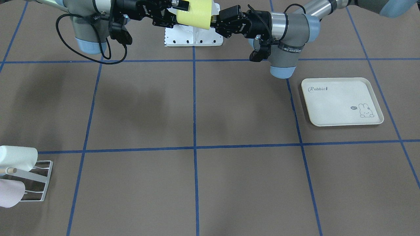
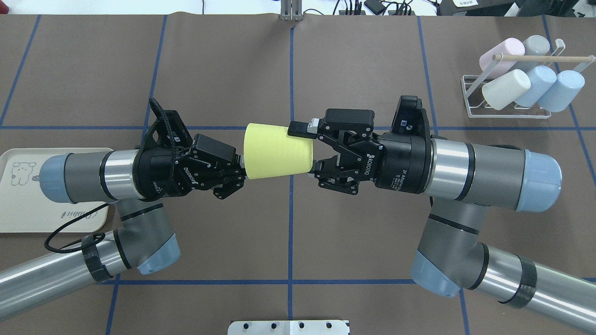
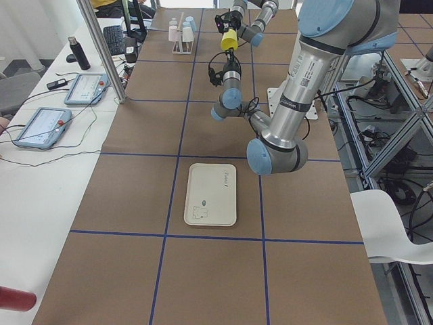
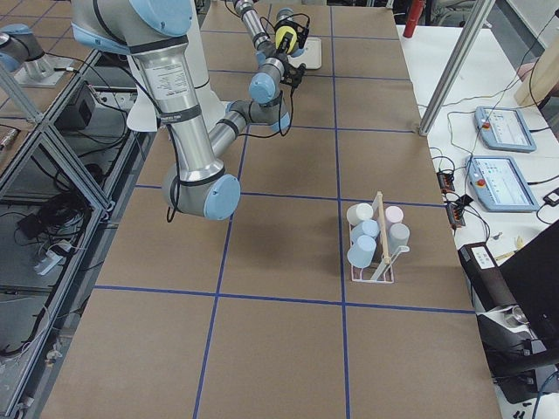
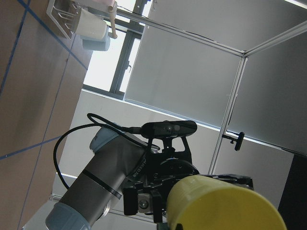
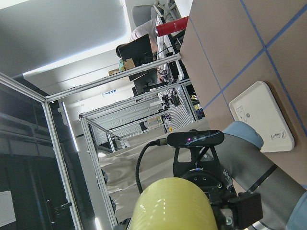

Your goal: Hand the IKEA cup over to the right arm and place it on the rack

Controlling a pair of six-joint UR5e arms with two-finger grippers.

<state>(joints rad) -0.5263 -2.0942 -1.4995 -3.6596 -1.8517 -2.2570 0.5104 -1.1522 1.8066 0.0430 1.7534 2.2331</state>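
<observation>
Cups, six: one yellow IKEA cup midair, wide end pinched by left gripper, right gripper straddling narrow end, squeeze impossible to judge; five pastel cups on one white wire rack, close together. One rabbit-print tray beneath left arm.

Yellow cup; cream tray (rabbit print); white rack.

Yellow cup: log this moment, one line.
handover | yellow cup midair | left gripper holds rim | right gripper straddles base, grip unclear
</observation>
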